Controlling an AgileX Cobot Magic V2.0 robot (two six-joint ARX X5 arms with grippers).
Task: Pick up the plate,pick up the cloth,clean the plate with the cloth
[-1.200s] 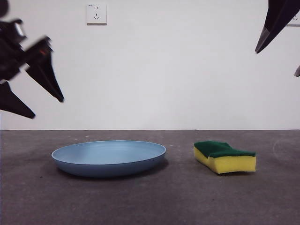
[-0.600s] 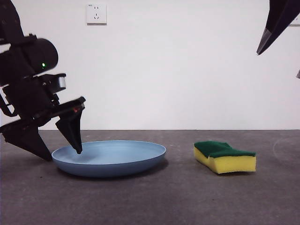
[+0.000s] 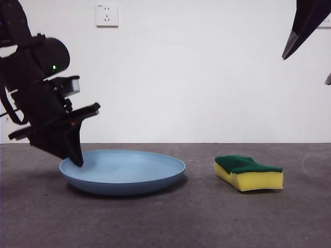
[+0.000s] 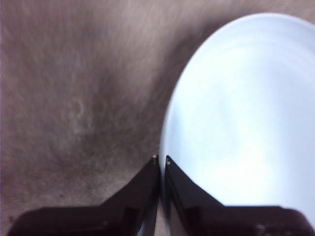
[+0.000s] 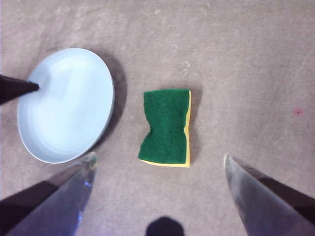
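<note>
Toward the table's left edge: left gripper (image 3: 72, 155) low, jaws pinched together on the rim of the light-blue plate (image 3: 124, 170), plate resting on the table (image 3: 165, 222). Nearer the right edge: yellow-and-green cloth (image 3: 249, 173) lying apart from it. High above: right gripper (image 5: 157, 164), jaws spread wide, holding nothing.

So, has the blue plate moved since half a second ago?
Yes, slightly. In the front view the plate has shifted a little toward the cloth, its gripped edge lifted off the table, with the left gripper shut on its rim.
</note>
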